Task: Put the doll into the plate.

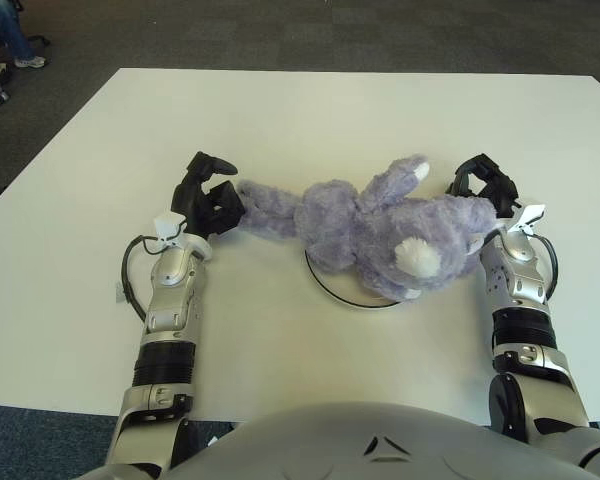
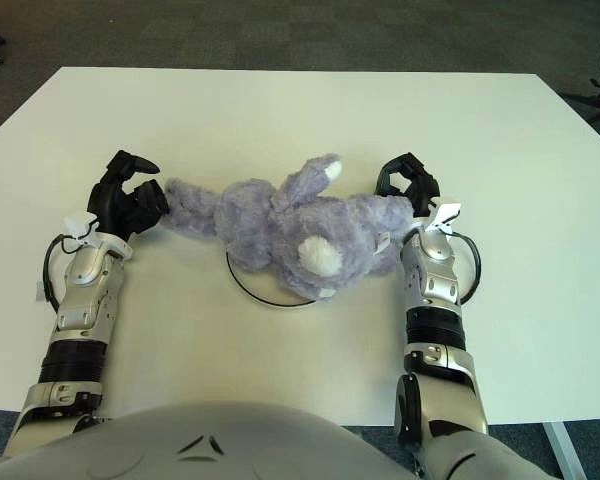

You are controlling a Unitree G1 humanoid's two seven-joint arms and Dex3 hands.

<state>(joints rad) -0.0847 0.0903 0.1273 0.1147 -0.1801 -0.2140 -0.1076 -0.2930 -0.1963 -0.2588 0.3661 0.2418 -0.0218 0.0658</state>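
Clearly soft, light, floppy: purple doll (image 1: 380, 235) sprawled across plate (image 1: 325, 281) on surface (image 1: 280, 120). Limb pinched by left hand (image 1: 210, 200); other end beside right hand (image 1: 483, 182). Soft body best gripped.

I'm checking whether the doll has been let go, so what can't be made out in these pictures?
- Plate: mostly hidden under the purple plush doll; only its near-left rim shows in both views.
- Left hand: fingers meet the doll's limb, but grip is unclear.
- Right hand: fingers partly hidden behind the doll, contact unclear.
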